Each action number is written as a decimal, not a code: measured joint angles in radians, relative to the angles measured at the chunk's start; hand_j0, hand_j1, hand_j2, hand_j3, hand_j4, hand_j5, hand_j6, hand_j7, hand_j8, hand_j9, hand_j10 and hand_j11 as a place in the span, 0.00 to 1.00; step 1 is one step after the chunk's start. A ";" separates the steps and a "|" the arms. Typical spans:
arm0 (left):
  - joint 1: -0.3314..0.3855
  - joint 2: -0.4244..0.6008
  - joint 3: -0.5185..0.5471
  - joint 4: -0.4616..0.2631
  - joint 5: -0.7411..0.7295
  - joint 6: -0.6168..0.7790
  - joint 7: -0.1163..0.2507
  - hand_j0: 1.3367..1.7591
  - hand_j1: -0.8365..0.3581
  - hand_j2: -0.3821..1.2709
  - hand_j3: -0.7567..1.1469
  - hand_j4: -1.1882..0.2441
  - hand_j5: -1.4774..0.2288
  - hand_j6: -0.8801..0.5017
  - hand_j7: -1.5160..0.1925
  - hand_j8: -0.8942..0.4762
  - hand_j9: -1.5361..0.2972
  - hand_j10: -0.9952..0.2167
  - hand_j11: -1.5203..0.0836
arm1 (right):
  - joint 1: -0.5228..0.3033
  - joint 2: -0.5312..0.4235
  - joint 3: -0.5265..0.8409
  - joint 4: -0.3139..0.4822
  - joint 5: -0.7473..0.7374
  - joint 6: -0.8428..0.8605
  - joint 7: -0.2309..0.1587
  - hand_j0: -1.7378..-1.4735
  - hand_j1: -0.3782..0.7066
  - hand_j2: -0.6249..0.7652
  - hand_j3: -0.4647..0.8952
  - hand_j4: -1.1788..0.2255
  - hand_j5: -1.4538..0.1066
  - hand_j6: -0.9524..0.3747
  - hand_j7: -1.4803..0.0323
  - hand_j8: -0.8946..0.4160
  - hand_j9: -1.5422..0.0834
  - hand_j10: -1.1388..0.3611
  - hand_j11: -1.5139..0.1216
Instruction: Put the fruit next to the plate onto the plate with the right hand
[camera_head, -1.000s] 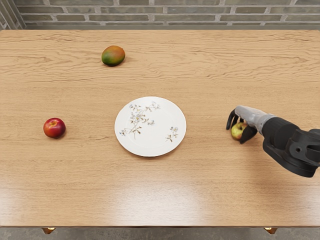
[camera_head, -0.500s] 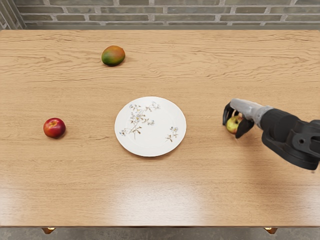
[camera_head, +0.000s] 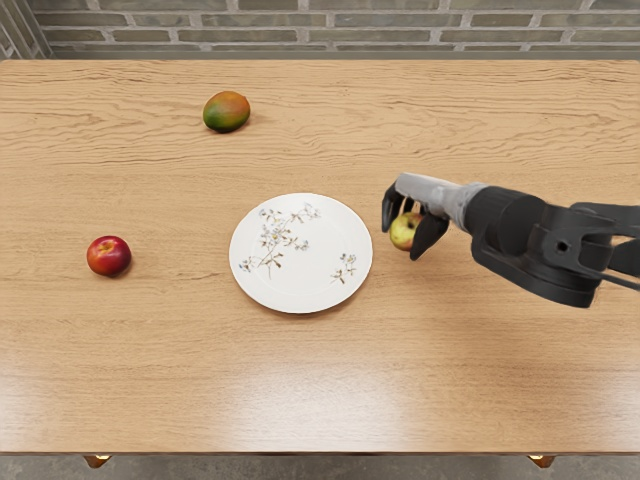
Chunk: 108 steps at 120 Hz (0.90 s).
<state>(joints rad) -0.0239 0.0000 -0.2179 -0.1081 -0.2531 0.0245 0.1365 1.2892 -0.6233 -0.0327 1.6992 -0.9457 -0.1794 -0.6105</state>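
A white plate (camera_head: 300, 252) with a floral print lies in the middle of the table. My right hand (camera_head: 408, 221) comes in from the right edge and is shut on a small yellow-green apple (camera_head: 404, 231). The apple is held just right of the plate's rim, a little above the table top. The dark fingers (camera_head: 429, 236) curl around the fruit on both sides. No left arm shows.
A red apple (camera_head: 108, 255) sits on the table at the left. A green-red mango (camera_head: 226, 110) lies at the back left. A brick wall (camera_head: 330, 25) runs behind the wooden table (camera_head: 320, 390).
The right hand has carried the yellow-green apple leftward, from the right part of the table to just beside the plate's right rim. The plate and other fruit have not moved.
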 joint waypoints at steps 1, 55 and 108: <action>0.000 0.000 0.000 0.000 0.000 0.000 0.000 0.76 0.99 0.23 0.40 0.83 0.87 0.64 0.89 0.65 0.84 0.82 0.95 | 0.002 0.004 0.000 -0.001 0.001 0.000 0.000 0.32 0.60 0.62 0.34 0.31 0.25 0.34 0.31 0.40 0.30 0.38 0.28; 0.021 0.000 0.000 0.000 0.000 0.000 0.000 0.76 0.99 0.23 0.40 0.83 0.87 0.64 0.89 0.65 0.84 0.82 0.95 | 0.103 0.294 -0.008 -0.131 0.070 0.000 0.001 0.32 0.50 0.53 0.34 0.32 0.23 0.30 0.31 0.37 0.28 0.35 0.26; 0.019 0.000 0.000 -0.001 0.000 0.000 0.000 0.76 0.99 0.23 0.40 0.83 0.87 0.64 0.89 0.65 0.84 0.82 0.95 | 0.095 0.483 -0.027 -0.357 0.064 0.011 0.000 0.32 0.36 0.49 0.34 0.47 0.45 0.41 0.51 0.44 0.48 0.46 0.46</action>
<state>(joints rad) -0.0046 0.0000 -0.2177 -0.1087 -0.2531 0.0245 0.1365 1.3837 -0.1403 -0.0596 1.3424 -0.8817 -0.1688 -0.6104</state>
